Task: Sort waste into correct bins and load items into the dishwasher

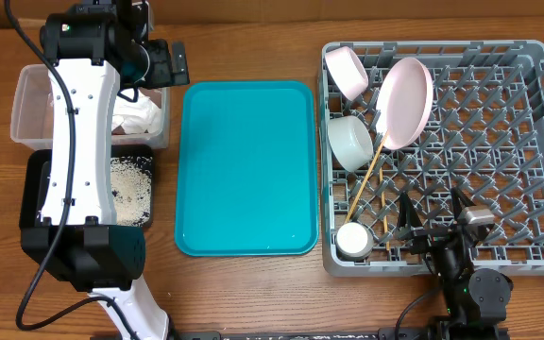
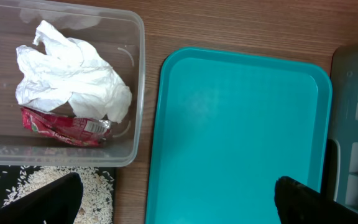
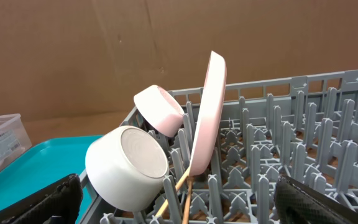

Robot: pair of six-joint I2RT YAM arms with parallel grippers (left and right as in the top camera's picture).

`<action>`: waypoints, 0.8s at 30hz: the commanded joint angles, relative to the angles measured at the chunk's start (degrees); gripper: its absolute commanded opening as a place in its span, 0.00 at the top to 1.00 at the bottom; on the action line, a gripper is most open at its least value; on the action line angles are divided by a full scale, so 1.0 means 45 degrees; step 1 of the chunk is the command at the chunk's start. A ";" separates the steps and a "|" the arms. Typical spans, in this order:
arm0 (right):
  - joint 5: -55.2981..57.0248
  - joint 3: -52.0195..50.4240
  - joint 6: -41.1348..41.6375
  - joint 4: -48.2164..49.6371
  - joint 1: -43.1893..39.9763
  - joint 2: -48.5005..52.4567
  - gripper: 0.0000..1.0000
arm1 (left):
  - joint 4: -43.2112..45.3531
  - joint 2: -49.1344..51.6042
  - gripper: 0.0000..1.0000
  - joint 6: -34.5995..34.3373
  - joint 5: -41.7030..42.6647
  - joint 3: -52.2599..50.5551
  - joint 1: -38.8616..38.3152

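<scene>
You look nearly done: napkin [image 2: 73,74] and wrapper [image 2: 64,127] in the clear tub [image 2: 135,93], rice [image 1: 132,184] in the black tray [image 1: 32,184], plate [image 1: 404,99], bowls [image 1: 348,71], cup [image 1: 354,241] and chopsticks [image 1: 371,175] at the left edge of the dish rack [image 1: 499,142], left gripper [image 2: 176,205] and right gripper [image 3: 179,205] spread wide, empty.

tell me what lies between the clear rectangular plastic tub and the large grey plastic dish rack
The teal rectangular plastic tray lies flat between the clear rectangular plastic tub and the large grey plastic dish rack; the overhead view shows it.
</scene>
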 commanded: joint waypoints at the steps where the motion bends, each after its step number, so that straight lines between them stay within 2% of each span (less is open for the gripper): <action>1: -0.0019 -0.0131 -0.0005 0.0087 -0.0068 -0.0151 0.00 | 0.0063 -0.0112 0.00 -0.0024 -0.0010 0.0170 -0.0024; 8: -0.0019 -0.0131 -0.0005 0.0087 -0.0068 -0.0151 0.00 | 0.0272 -0.1535 0.00 0.0044 -0.0321 0.0005 -0.0204; 10: -0.0019 -0.0131 -0.0005 0.0087 -0.0068 -0.0151 0.00 | 0.1608 -0.2487 0.00 0.0087 -0.0350 -0.0986 -0.0272; 17: -0.0019 -0.0131 -0.0005 0.0087 -0.0068 -0.0151 0.00 | 1.0331 -0.7844 0.00 0.0330 -0.0325 -0.9476 -0.0364; 24: -0.0019 -0.0131 -0.0005 0.0087 -0.0068 -0.0151 0.00 | 1.5387 -1.3187 0.00 0.1894 -0.0277 -1.7034 -0.0355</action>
